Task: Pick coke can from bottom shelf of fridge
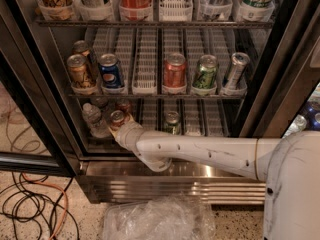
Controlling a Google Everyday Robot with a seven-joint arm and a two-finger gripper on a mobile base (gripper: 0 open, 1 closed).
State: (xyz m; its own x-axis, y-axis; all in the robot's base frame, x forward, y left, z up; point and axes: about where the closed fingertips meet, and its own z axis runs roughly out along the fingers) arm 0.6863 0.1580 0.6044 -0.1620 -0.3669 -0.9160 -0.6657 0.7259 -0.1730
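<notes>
The fridge (280, 84) stands open in front of me. On its bottom shelf (200, 119), at the left, my gripper (121, 126) reaches in from the right on a long white arm. It is shut on the coke can (117, 118), a small red can with a silver top, held upright at the shelf's front. The fingers are mostly hidden behind the can and the wrist. A second red can (124, 105) stands just behind it.
A clear plastic bottle (93, 118) stands right beside the held can on the left. A green can (172, 122) sits mid-shelf. The rack above holds several cans (175, 70). The ribbed steel base panel (170, 189), a plastic bag (155, 219) and floor cables (30, 204) lie below.
</notes>
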